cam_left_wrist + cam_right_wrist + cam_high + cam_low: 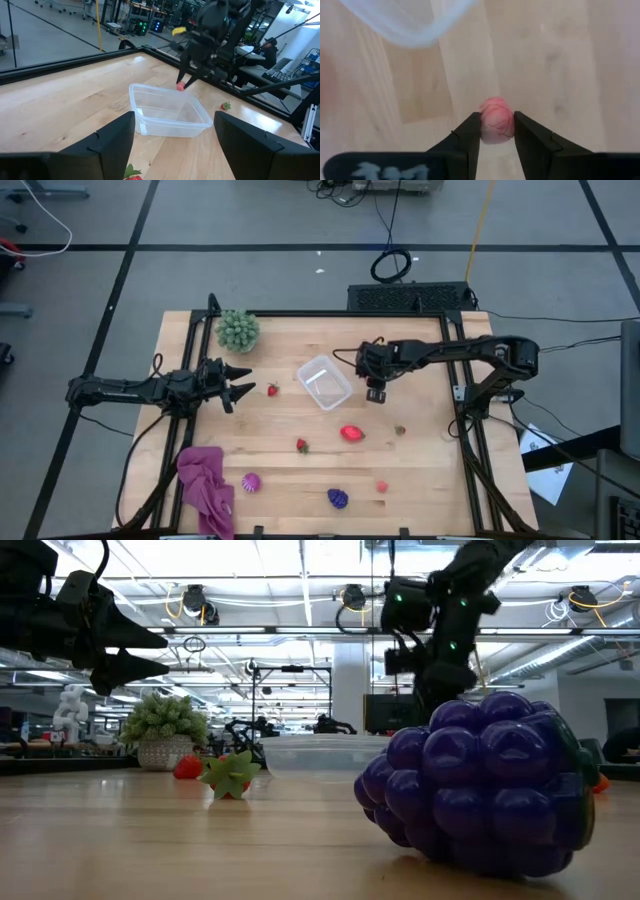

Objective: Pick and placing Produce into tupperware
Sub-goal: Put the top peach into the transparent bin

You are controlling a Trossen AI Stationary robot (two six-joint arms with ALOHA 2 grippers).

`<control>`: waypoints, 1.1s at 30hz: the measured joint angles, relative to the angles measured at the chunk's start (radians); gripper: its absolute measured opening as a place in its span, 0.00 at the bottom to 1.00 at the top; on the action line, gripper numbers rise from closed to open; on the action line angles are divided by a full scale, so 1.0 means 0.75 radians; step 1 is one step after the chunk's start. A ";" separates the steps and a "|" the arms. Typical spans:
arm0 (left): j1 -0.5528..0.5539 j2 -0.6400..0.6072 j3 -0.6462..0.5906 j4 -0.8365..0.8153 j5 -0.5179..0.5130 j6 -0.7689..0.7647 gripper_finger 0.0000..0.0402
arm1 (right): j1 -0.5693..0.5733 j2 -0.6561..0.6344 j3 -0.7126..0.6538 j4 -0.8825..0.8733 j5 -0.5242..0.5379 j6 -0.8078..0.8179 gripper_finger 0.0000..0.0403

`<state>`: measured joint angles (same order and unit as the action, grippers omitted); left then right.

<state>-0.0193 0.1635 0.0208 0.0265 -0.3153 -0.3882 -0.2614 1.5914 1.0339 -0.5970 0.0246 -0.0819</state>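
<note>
Just beside the tupperware [324,383], the right end effector [497,131] is clamped on a small pink piece of produce [496,120], lifted off the worktop [420,470], presumably so it clears the rim for a drop inside. Container sits just off to its side. Left end effector [243,380] hangs open, well back on the far side of the container, probably waiting.

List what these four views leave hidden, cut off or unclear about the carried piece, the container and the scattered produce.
- Pink piece in the right gripper: kind unreadable; in the high view the gripper covers it.
- Clear container: right wrist view blurs it and crops it at the edge.
- Brownish piece: too small in the high view to identify.
- Purple berry: fills the low view, hiding the table behind it.
- Left gripper: open, waiting.
</note>
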 joint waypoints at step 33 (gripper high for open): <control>0.000 0.000 0.000 -0.001 -0.001 0.018 0.68 | 0.185 0.303 0.388 0.134 -0.005 -0.182 0.31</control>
<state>-0.0194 0.1637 0.0206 0.0261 -0.3163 -0.3749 -0.1223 1.8186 1.3251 -0.4964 0.0210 -0.2184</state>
